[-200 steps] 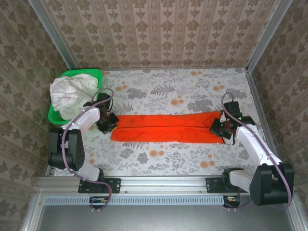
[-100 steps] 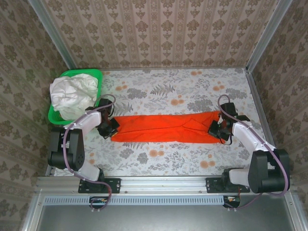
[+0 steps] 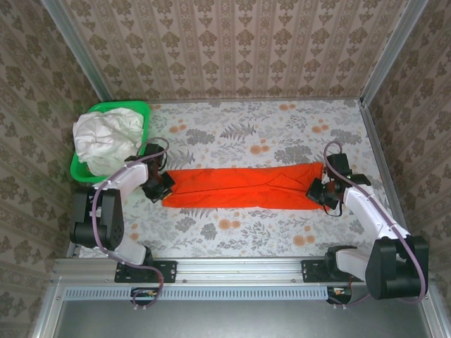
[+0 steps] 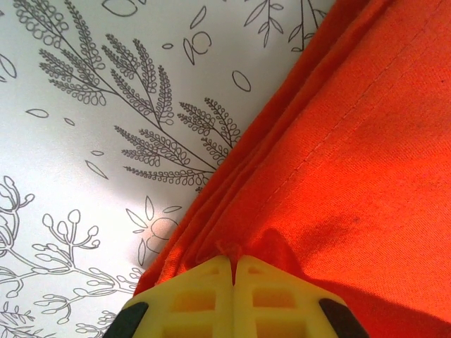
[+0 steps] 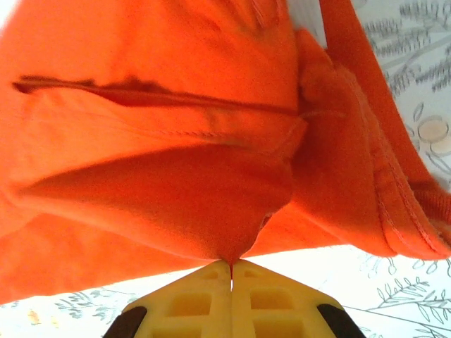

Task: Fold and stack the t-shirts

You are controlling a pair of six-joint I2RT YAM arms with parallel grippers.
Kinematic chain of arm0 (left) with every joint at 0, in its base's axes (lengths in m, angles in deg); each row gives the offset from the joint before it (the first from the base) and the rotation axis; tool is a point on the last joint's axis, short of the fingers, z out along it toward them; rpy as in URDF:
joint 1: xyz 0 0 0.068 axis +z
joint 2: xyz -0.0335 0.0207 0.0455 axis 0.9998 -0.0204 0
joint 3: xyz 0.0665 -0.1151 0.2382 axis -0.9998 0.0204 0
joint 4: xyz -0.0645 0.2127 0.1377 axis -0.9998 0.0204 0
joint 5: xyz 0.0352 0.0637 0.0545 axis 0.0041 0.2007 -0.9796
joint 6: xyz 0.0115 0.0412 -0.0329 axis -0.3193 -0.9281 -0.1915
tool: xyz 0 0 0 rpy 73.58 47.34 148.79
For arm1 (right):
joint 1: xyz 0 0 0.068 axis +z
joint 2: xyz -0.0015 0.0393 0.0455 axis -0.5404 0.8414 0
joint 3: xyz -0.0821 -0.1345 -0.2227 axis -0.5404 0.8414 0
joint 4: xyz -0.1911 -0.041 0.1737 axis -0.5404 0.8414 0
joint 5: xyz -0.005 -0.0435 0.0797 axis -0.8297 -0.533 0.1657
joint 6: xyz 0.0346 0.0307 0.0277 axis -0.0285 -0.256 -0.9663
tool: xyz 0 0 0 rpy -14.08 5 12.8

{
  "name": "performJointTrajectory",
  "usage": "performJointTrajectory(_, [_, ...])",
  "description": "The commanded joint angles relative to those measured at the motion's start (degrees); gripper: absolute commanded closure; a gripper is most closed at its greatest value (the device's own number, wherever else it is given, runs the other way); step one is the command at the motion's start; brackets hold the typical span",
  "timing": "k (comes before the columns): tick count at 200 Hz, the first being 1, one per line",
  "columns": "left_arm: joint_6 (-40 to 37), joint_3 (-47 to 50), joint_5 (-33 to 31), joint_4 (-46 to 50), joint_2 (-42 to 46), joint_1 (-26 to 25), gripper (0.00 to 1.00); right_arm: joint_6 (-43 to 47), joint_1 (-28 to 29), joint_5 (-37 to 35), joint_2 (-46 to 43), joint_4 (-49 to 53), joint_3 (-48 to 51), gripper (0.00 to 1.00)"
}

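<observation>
At orange t-shirt (image 3: 243,187) R end, right hand (image 3: 318,191) nudged outward.

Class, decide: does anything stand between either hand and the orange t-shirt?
Nothing visible does. The left hand and right hand are each shut on an end of the orange t-shirt.

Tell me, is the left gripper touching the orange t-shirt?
Touching. The left wrist view shows the left gripper shut on the orange t-shirt, cloth pinched between its yellow fingertips.
</observation>
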Motion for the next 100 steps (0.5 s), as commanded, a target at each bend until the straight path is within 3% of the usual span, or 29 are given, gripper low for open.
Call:
performJointTrajectory(1, [0.4, 0.5, -0.5, 0.4, -1.4, -0.1, 0.97, -1.4, 0.2, 1.2, 2.4, 0.8, 1.4, 1.00])
performJointTrajectory(29, [0.5, 0.3, -0.8, -0.3, -2.0, 0.0, 1.00, -1.0, 0.3, 0.0, 4.0, 4.5, 0.3, 1.00])
performJointTrajectory(91, [-0.1, -2.4, -3.7, 1.8, 0.8, 0.2, 1.00, -2.2, 0.2, -3.3, -3.8, 7.7, 0.8, 1.00])
performJointTrajectory(100, [-0.1, -2.2, -3.8, 1.8, 0.8, 0.5, 0.93, -2.2, 0.2, -3.0, -3.6, 7.5, 1.6, 1.00])
